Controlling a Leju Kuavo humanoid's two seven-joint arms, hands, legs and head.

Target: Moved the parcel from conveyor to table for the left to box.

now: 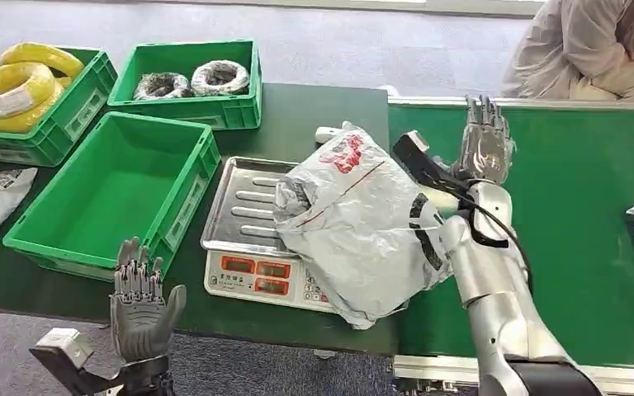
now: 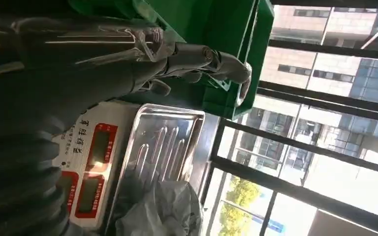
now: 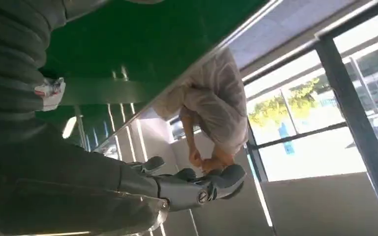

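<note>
Currently the parcel [image 1: 355, 227] lies on the scale [image 1: 257, 276], covering the tray's [image 1: 243, 202] right side and hanging past the surface [image 1: 314, 115] edge toward the conveyor [image 1: 586, 190]. Right hand [image 1: 484, 144] is spread, holding nothing, over open belt just beside the parcel; left hand [image 1: 139, 305] is spread too, off the near edge beside the empty green crate [image 1: 115, 194]. Parcel's red print isn't readable.

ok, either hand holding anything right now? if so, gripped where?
Nothing held. The left hand is open near the table's front edge; the right hand is open over the conveyor. The parcel lies on the scale, ungripped.
</note>
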